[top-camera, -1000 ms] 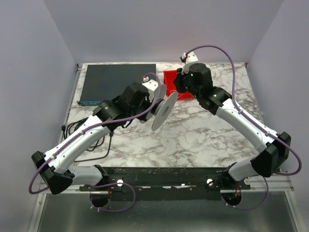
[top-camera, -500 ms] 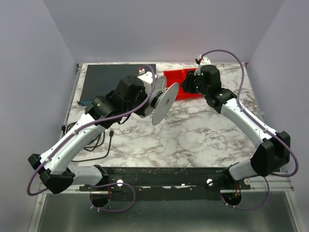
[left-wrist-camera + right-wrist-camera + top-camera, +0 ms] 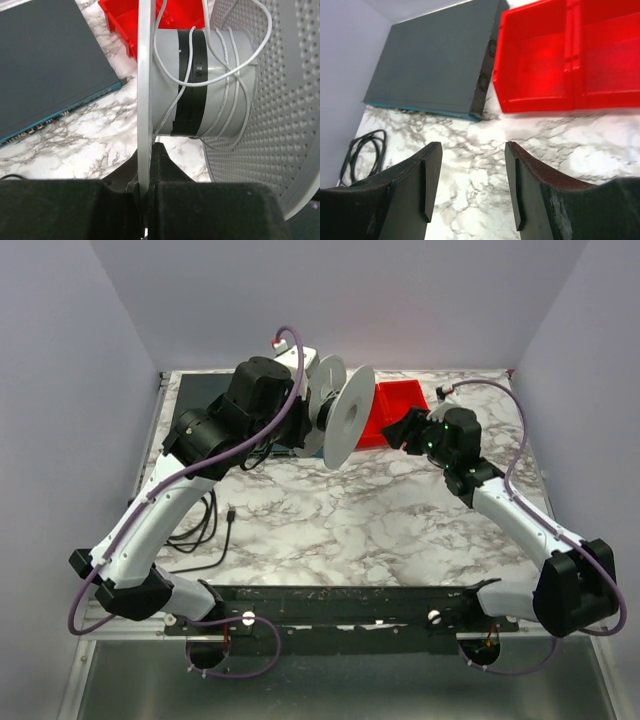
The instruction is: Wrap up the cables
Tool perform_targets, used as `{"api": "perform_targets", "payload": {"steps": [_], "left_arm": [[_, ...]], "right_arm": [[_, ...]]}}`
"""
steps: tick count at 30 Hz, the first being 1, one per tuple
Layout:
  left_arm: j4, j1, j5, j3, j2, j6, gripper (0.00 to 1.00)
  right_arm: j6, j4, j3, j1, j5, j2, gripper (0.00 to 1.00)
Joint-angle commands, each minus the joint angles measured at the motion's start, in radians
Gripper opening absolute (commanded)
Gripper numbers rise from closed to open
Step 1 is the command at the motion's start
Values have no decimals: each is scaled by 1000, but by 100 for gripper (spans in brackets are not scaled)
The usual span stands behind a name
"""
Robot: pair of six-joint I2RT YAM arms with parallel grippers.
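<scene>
So this looks like mid-winding to me; the left gripper (image 3: 145,186) is clamped tight on the edge of one flange of the spool (image 3: 350,418), holding it up in the air just left of the red bin (image 3: 400,405). The cables (image 3: 189,60) are on the spool's grey hub, a few slack white loops draped over a band of black tape (image 3: 192,107), with one strand running up out of the left wrist view; nothing neat about it.

The right gripper (image 3: 472,165) sits just right of the red bin, well above the marble table (image 3: 380,520), jaws apart with nothing between them; so it's got no hold on the wire at all.

My guess at the next move: the right gripper has to find the loose strand near the hub and pinch it, then keep it taut while the spool turns; tricky, since the wire is thin and floppy and could slip off the flange.

Writing-wise, nothing readable anywhere; the flat grey box (image 3: 435,60) left of the red bin is blank, and the black cords (image 3: 362,150) further left have no tags I can see.
</scene>
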Motion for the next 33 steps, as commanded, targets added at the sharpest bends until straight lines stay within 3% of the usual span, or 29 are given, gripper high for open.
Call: {"api": "perform_targets", "payload": {"steps": [1,9,14,19,27,33], "left_arm": [[-42,10,19,154,42,-65,0],[-94,27,57,302,106,-120,0],[-104,47,133,344,113,-148,0],[-79,71,251,325,87,-113,0],[46,85,421,165,-28,89,0],[130,145,642,32,-119,218,0]], "right_arm": [[106,241,-130,-2,-107,-59,61],[180,452,-277,-1,-219,-108,64],[234,536,-280,-1,-272,-92,64],[210,439,-243,-1,-209,-126,64],[166,254,-196,-1,-139,-200,63],[151,64,-143,-1,-68,-264,63]]}}
